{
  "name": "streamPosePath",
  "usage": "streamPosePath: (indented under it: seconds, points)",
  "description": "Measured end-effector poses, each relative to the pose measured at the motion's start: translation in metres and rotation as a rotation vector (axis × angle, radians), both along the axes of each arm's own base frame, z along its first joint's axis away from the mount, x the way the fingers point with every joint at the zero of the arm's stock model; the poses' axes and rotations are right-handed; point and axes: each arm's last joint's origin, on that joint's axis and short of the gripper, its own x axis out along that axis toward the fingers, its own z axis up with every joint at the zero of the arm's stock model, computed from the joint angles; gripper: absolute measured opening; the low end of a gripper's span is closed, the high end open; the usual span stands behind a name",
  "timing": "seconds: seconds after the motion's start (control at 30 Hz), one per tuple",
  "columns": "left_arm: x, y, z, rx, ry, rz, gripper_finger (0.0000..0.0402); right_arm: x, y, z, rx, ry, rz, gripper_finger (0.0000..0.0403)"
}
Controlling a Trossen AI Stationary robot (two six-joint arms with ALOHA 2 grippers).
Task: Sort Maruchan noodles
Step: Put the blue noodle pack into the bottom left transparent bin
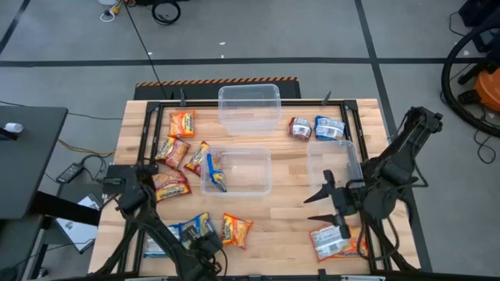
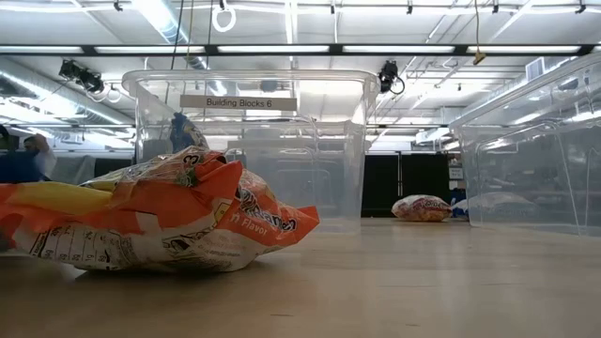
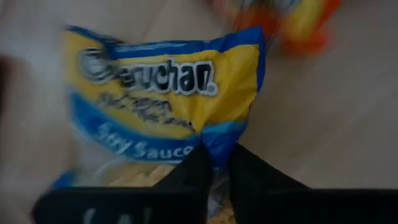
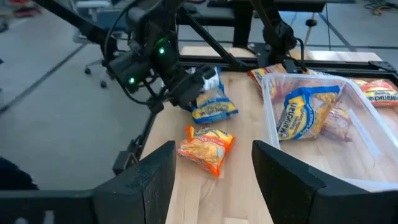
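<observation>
A: What step is under way?

B: A pick-up, I judge. At the near edge of the bench (image 1: 312,168), the left gripper (image 3: 216,163) is pinching the edge of a blue packet (image 3: 168,99), the yellow-and-blue soy sauce one. Its jaws are nearly together, with the wrapper's edge caught between them.

A: Is the packet leaving the bench?

B: I cannot tell; from above it is lying partly under the arm at the near-left edge, just beside an orange packet (image 1: 235,229).

A: And the right gripper (image 1: 328,204)?

B: It is hovering over the right side, jaws partly open and holding nothing, between the right tub (image 1: 315,156) and a red packet (image 1: 332,242) lying at the near-right edge.

A: What is the next move calling for?

B: Probably a straight lift, then a carry to the middle tub (image 1: 250,168), where another blue packet (image 1: 214,173) is already lying. The grip is on a thin crinkly edge, so a slow lift seems wise; the packet may swing or slip out.

A: And farther back?

B: Several orange packets (image 1: 173,148) are lying loose on the left. Two more packets (image 1: 316,128) are sitting at the far right, near the far tub (image 1: 248,105), which is looking bare. Most of the sorting is yet to come.
</observation>
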Motion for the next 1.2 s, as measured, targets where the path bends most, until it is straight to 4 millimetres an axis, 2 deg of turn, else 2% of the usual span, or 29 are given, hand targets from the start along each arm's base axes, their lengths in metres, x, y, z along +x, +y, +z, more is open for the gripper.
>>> streamPosePath:
  seconds: [0.1,0.2,0.37,0.5,0.67,0.77,0.87,1.03,1.2]
  points:
    - [0.001,0.009,0.031,-0.056,-0.064,0.013,0.0019,-0.008,-0.007,0.006,0.011,0.000,0.032,0.0217]
    - [0.001,0.018,0.065,-0.146,-0.148,0.019,0.0018,-0.013,-0.013,0.010,0.017,0.001,0.041,0.0217]
    - [-0.006,0.044,0.136,-0.346,-0.349,0.066,0.0026,-0.019,-0.019,0.012,0.016,0.007,0.055,0.0217]
    - [-0.010,0.083,0.189,-0.437,-0.571,0.214,0.0022,-0.019,-0.019,0.012,0.015,0.013,0.070,0.0217]
    - [-0.011,0.148,0.233,-0.394,-0.811,0.405,0.0018,-0.019,-0.018,0.012,0.023,0.019,0.072,0.0217]
    - [-0.004,0.185,0.242,-0.293,-0.887,0.489,0.0019,-0.019,-0.019,0.011,0.021,0.023,0.071,0.0217]
    - [0.014,0.210,0.235,-0.240,-0.875,0.550,0.0019,-0.019,-0.019,0.010,0.009,0.031,0.065,0.0217]
    - [0.054,0.236,0.209,-0.283,-0.789,0.607,0.0018,-0.020,-0.021,0.008,-0.015,0.039,0.018,0.0217]
    - [0.069,0.257,0.186,-0.273,-0.645,0.638,0.0018,-0.020,-0.021,0.007,-0.018,0.042,0.016,0.0217]
